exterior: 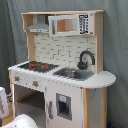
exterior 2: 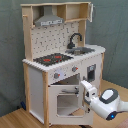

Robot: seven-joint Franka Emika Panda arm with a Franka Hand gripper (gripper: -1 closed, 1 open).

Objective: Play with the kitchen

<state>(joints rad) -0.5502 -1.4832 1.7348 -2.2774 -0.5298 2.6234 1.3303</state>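
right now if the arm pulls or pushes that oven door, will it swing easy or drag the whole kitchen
The oven door is a thin windowed panel, probably light and stiff, so it should swing readily. It stands open in the second exterior view, with the gripper at its edge. The kitchen is tall and narrow with a wide base, so it likely stays put under a gentle pull, though a hard tug might shift it.

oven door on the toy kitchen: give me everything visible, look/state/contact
The oven door is a white panel with a large clear window, set low in the front of the pale-wood and white kitchen, below the knob strip under the hob. In the second exterior view it looks open, its side towards the second exterior view's right standing proud. The robot's white gripper is at that edge, apparently touching it. In the first exterior view the door is not clearly seen.
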